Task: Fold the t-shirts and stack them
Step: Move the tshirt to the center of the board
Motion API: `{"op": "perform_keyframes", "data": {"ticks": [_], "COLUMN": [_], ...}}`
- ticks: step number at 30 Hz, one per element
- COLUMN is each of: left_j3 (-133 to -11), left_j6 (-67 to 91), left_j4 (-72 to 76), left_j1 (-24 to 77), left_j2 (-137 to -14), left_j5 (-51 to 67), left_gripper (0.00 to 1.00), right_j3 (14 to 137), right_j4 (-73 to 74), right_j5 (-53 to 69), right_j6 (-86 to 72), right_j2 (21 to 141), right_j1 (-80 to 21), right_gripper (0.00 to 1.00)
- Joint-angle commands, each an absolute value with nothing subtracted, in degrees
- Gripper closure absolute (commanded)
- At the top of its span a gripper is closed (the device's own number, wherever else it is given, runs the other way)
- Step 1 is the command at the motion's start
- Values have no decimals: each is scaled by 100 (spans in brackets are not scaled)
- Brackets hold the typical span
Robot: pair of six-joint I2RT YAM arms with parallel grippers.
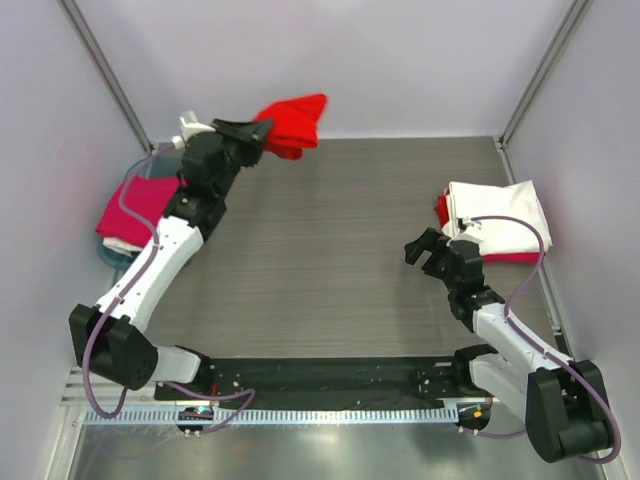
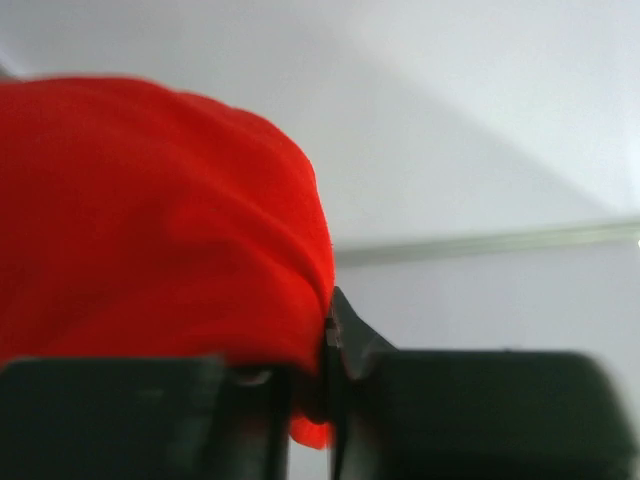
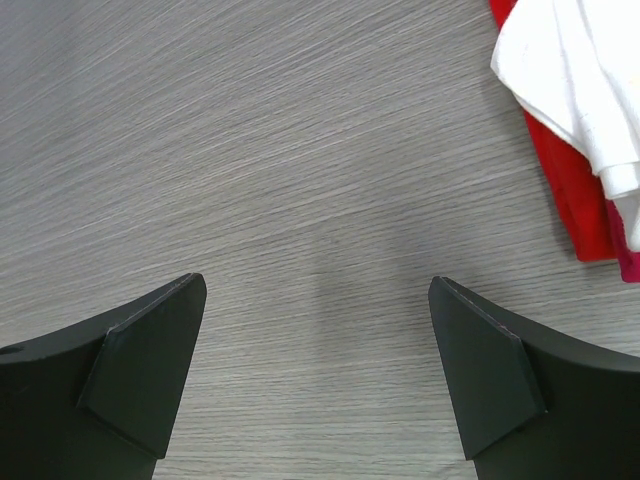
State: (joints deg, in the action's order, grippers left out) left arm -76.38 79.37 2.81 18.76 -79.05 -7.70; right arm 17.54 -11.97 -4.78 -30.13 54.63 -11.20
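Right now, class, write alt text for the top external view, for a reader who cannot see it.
The left gripper holds a bunched red t-shirt up over the back of the table, just left of the middle. The right gripper hangs open beside a folded white t-shirt. A magenta t-shirt lies on a teal basket at left.

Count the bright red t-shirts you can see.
2. One red t-shirt hangs bunched in the left gripper, at the back just left of the middle; a second red t-shirt lies under the white t-shirt on the right. More may be hidden.
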Motion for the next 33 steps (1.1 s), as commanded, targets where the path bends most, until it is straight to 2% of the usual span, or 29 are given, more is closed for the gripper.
{"op": "perform_keyframes", "data": {"ticks": [1, 3, 4, 5, 7, 10, 14, 16, 17, 21, 26, 30, 33], "left_j3": [-6518, -5970, -5541, -5398, -5283, -5335, -5554, -5947, -6089, -6573, -7249, -8469, -8876], "left_j6": [8341, 8271, 8157, 7817, 7289, 6383, 5259, 4424, 4195, 3587, 3042, 2795, 2751], "left_j4": [817, 818, 730, 521, -261, -966, -1362, -1896, -2081, -2662, -2943, -4004, -4358], "left_j1": [2196, 2259, 2259, 2259, 2259, 2390, 2890, 3503, 3733, 4508, 5167, 5396, 5414], "left_j2": [-7683, -7620, -7594, -7550, -7523, -7418, -7339, -7470, -7575, -8208, -9384, -10466, -11091], "left_j5": [-19, 341, 430, 492, 658, 642, 511, 64, -513, -1203, -1555, -2116, -2732], "left_gripper": [73, 46, 25, 13, 4, 5, 11, 10, 10, 11, 27, 27, 24], "right_j3": [1907, 1898, 1898, 1898, 1898, 1881, 1960, 2065, 2100, 2241, 2145, 1917, 1741], "right_j4": [-1371, -1371, -1380, -1380, -1362, -1354, -1354, -1327, -1310, -1239, -1239, -1397, -1485], "right_j5": [-483, -483, -475, -475, -466, -510, -501, -466, -431, -325, -316, -325, -308], "right_j6": [-3032, -3032, -3032, -3032, -3032, -3050, -3067, -3067, -3059, -3015, -3006, -3015, -3015], "right_j2": [5335, 5317, 5326, 5326, 5317, 5291, 5501, 5633, 5712, 5976, 5723, 5301, 5045], "right_j1": [-1143, -1143, -1134, -1142, -1143, -1143, -1143, -1143, -1143, -1143, -1143, -1143, -1134], "right_gripper": [0, 0, 0, 0, 0, 0, 4, 10, 12, 22, 23, 22, 22]}}
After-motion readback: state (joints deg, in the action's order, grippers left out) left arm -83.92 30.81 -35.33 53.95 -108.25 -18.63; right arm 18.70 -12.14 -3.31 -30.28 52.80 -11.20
